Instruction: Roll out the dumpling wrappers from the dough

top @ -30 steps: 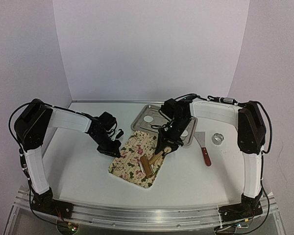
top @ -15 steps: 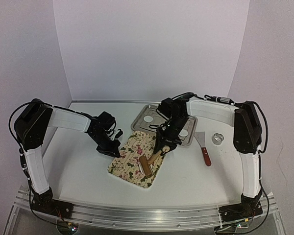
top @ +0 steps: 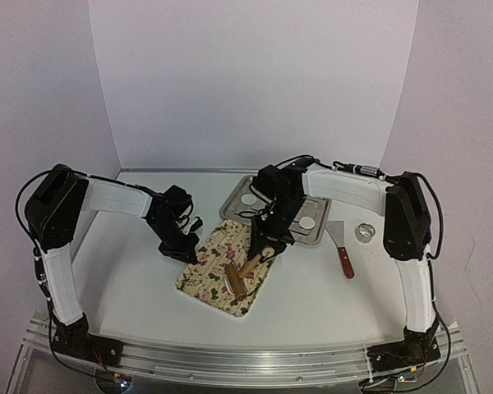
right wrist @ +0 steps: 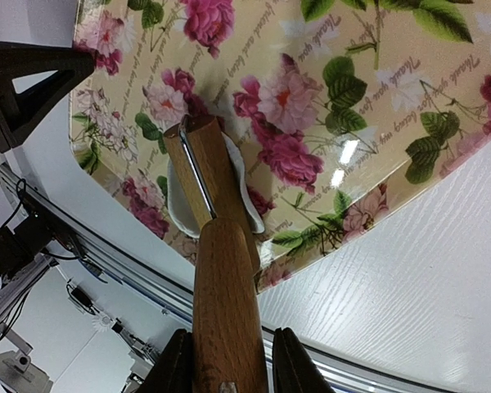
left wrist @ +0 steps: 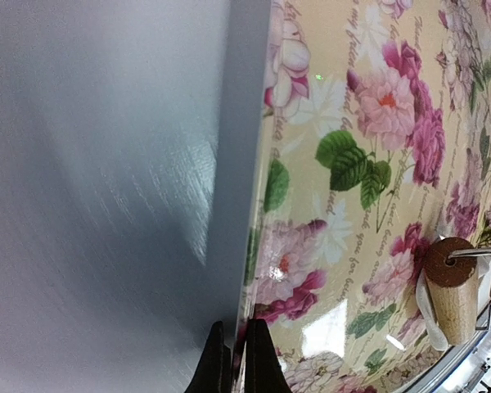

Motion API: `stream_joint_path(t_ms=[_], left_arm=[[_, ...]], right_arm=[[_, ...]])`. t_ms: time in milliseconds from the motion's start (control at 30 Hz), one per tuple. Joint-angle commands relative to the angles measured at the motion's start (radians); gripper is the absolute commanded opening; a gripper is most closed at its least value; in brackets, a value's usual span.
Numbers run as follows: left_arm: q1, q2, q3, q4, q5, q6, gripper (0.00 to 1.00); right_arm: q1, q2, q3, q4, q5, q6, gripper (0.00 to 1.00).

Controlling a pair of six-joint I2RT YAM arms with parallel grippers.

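Across the lower half of the top view lay the white table, the largest item present. At frame centre, a floral board sat at an angle on it. Above the board, touching or just beside its upper right corner, stood a metal tray.

On the board's lower part rested a wooden roller, its handle pointing up and to the right. The right gripper was clamped on that handle; the right wrist view showed both fingers pressed against the wood. The left gripper sat at the board's left edge with its jaws closed on the board's rim, apparently to steady it.

At right of centre lay a red-handled scraper, and just beside it, further right, a metal ring cutter, both untouched.

Two dumpling wrappers lay flat in the tray, well apart, one at its left end and one at its right. A dough piece lay under the roller barrel, spread thin but irregular in outline.

Status, as judged: two wrappers finished and stored; one piece under rolling, not yet round. No other dough was visible.
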Motion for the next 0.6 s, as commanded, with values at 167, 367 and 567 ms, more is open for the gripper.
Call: stream_joint_path(t_ms=[167, 367, 567], left_arm=[[0.009, 0.055, 0.023, -0.048, -0.058, -0.008, 0.0], [0.009, 0.053, 0.019, -0.047, -0.055, -0.005, 0.0], [0.01, 0.053, 0.018, -0.049, -0.067, -0.003, 0.0]], right_arm=[[0.084, 0.309, -0.08, -0.15, 0.447, 0.067, 0.0], [0.106, 0.348, -0.026, -0.156, 0.43, 0.061, 0.0], [0.106, 0.327, -0.027, -0.17, 0.45, 0.081, 0.0]])
